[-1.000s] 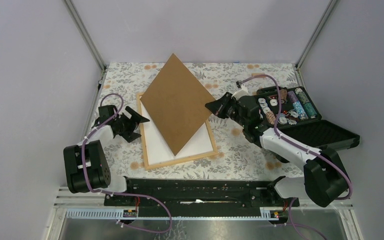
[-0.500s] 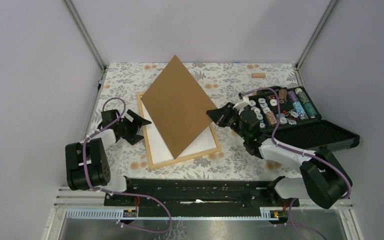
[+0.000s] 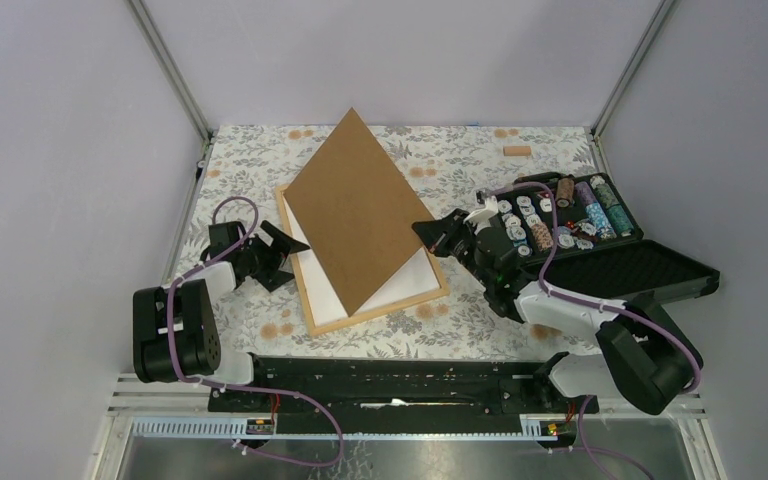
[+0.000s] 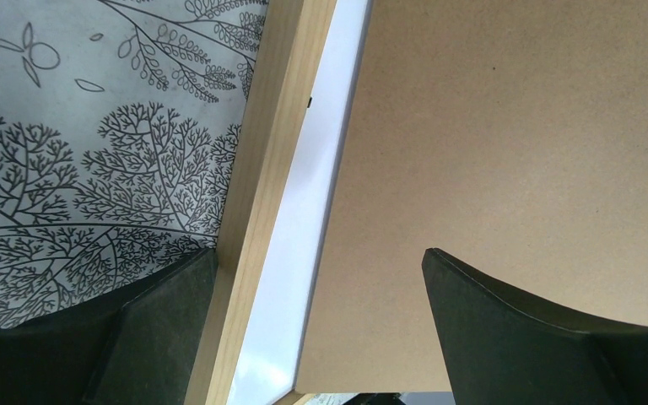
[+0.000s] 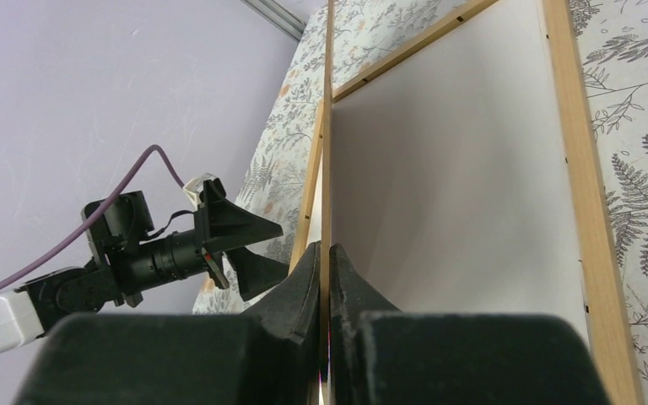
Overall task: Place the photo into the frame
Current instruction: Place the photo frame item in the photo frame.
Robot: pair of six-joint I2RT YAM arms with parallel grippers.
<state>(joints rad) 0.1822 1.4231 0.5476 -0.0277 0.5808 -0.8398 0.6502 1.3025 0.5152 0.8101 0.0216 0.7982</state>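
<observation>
Brown fibreboard is what the right gripper (image 5: pixel 327 253) has. Its jaws are pinched almost together on the thin right edge of the backing board (image 3: pixel 355 215). It holds the board steeply tilted, high corner toward the back and low corner down over the white sheet (image 3: pixel 408 278). Under it the frame (image 3: pixel 380 312) lies flat on the patterned cloth (image 3: pixel 460 160), between the two grippers. No sunflower print shows anywhere, and I cannot tell whether the white sheet is the photo face down or a mat. The left gripper (image 4: pixel 319 253) stands wide apart and holds nothing, straddling the frame's left rail and the board's edge. The risk, as I judge it, is that a pinch on so narrow an edge lets the board swing or slip. Its low corner could then scrape the sheet askew or push the frame sideways into the open left fingers.
</observation>
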